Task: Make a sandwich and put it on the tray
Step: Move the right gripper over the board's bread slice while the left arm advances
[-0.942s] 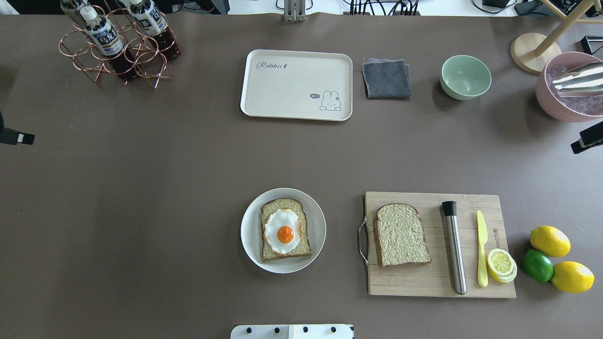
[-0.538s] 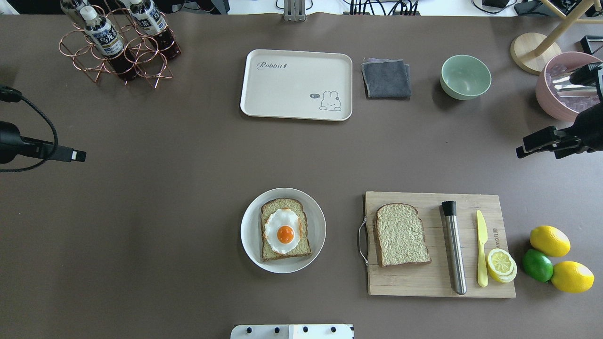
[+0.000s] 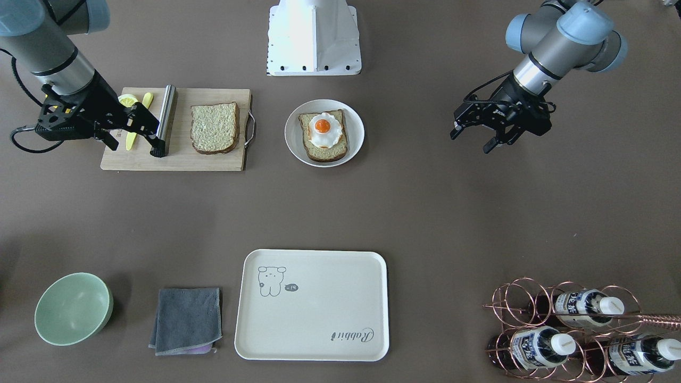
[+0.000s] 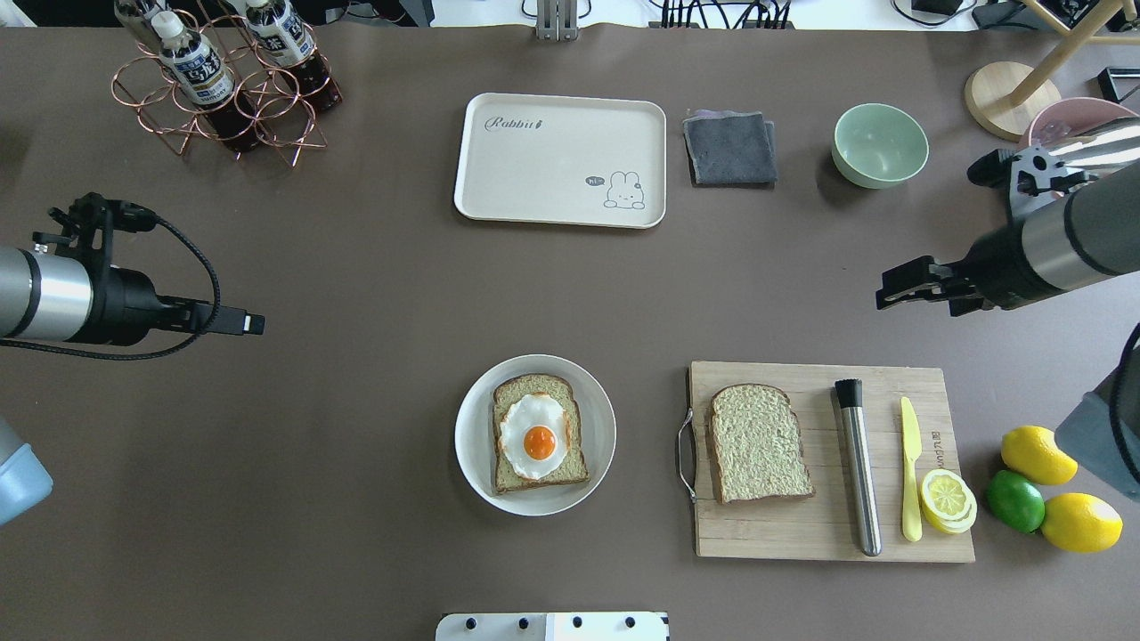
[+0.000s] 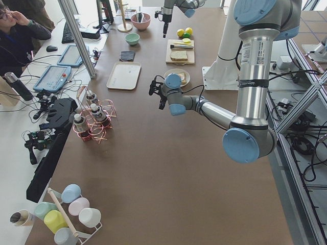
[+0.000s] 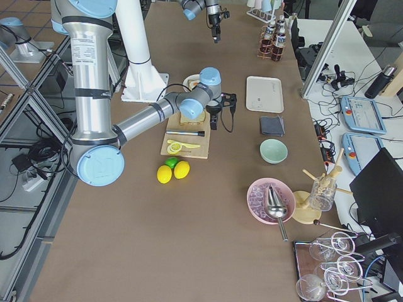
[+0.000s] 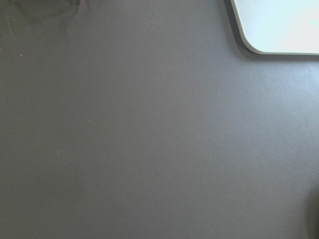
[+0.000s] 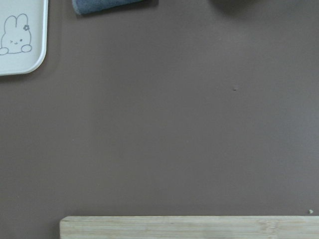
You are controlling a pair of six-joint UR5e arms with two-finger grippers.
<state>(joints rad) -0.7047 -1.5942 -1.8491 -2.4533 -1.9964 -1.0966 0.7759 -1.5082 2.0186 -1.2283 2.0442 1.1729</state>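
Early days: the egg-topped slice [image 4: 540, 436] sits on the plate [image 4: 472, 476] near centre, the second slice [image 4: 759, 442] not yet on it, lying on the board [image 4: 802, 534] to the right, the tray [image 4: 552, 169] far across the table [image 4: 356, 401], while left gripper [image 3: 471, 142] and right gripper [image 3: 135, 150] hover, fingers apart, holding nothing.

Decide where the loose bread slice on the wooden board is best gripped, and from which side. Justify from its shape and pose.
Probably the two straight side crusts, pinched from straight above. The bread slice lies flat on the board, so nothing can slip beneath it. Bare board shows either side, toward the metal rod and the wire handle, leaving room to close in.
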